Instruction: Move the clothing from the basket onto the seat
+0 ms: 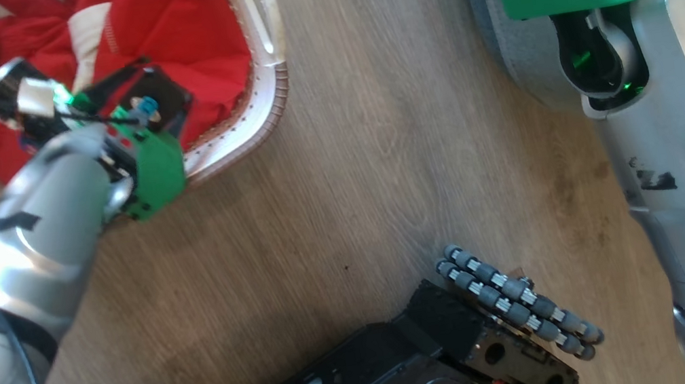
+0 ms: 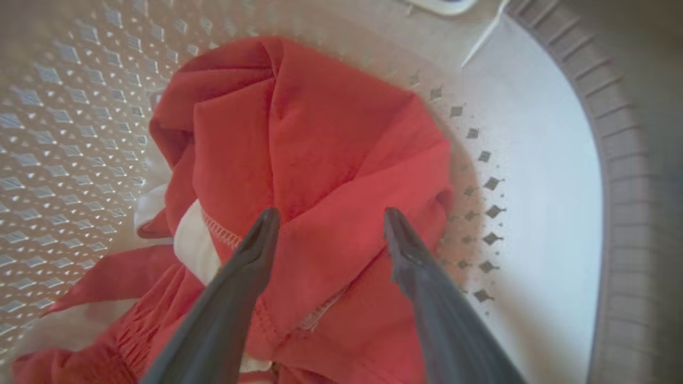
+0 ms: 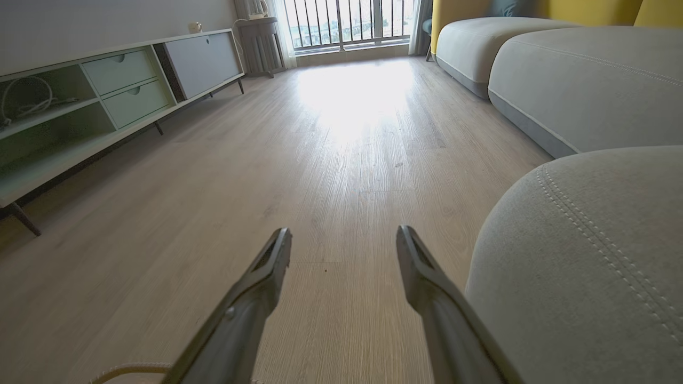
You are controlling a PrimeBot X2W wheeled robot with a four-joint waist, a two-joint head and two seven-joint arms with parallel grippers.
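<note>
The clothing (image 1: 179,25) is a heap of bright red fabric with white patches, lying in the cream perforated basket (image 1: 272,86) at the upper left of the head view. My left arm's wrist (image 1: 153,159) reaches over the basket's near rim. In the left wrist view my left gripper (image 2: 331,214) is open just above the clothing (image 2: 320,138), both fingertips over a red fold, beside the basket wall (image 2: 544,186). My right gripper (image 3: 344,232) hangs open over bare floor, with the grey stitched seat (image 3: 587,256) close on its right. The seat's edge (image 1: 520,54) lies beside my right arm.
Wood floor (image 1: 366,167) separates basket and seat. My black base (image 1: 410,360) with its roller wheel sits at the bottom. The right wrist view has a low sideboard (image 3: 106,96) along the left wall and more grey cushions (image 3: 587,80) farther back.
</note>
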